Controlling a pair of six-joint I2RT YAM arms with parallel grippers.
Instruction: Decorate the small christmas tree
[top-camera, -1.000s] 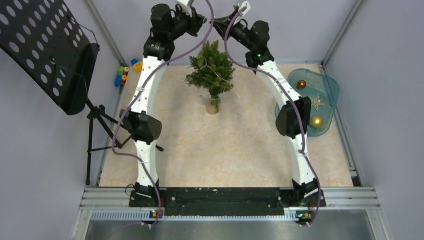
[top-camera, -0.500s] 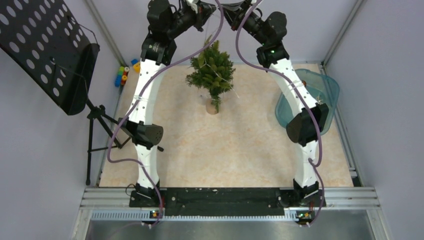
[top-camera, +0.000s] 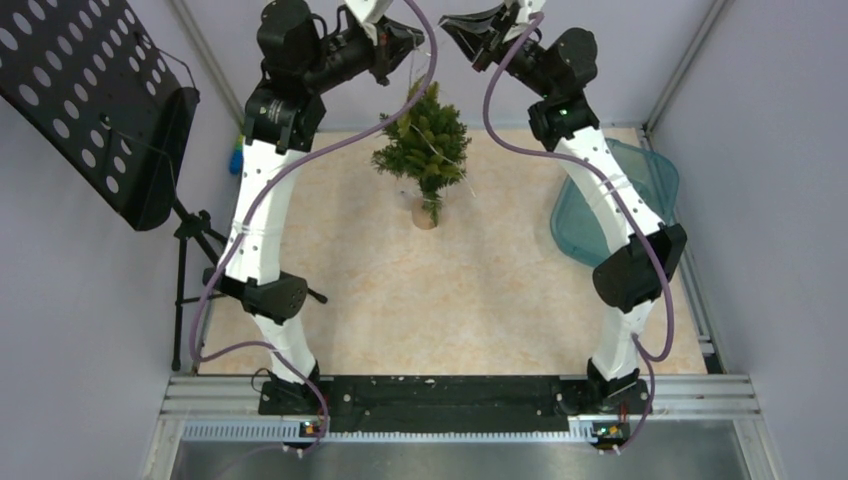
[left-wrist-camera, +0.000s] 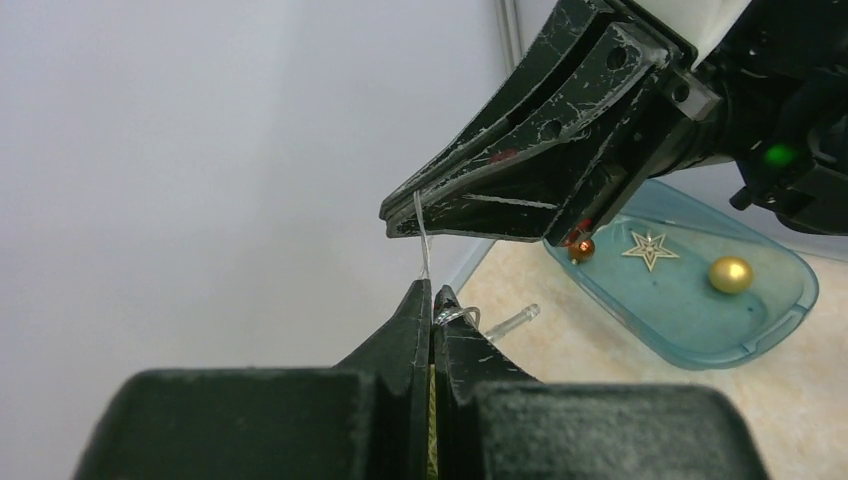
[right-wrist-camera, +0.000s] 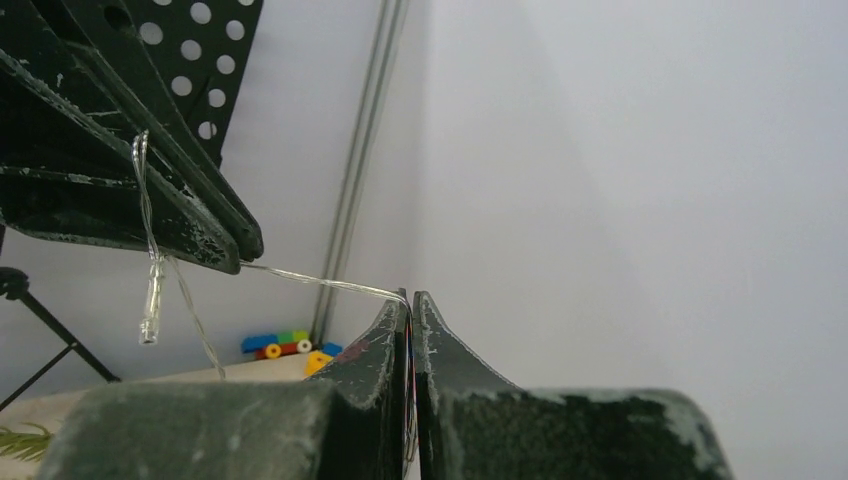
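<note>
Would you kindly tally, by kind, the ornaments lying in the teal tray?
Balls: 2, a gold ball and a reddish ball
Stars: 1, a pale star
Total: 3 in the teal tray

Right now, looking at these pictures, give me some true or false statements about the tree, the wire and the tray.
1. The left end effector and right end effector both pinch a thin wire. True.
2. The tree lies on its side. False: it stands upright on its base.
3. The tray holds a star and a gold ball. True.
4. The right end effector is down in the tray. False: it is raised above the tree, facing the left one.
</note>
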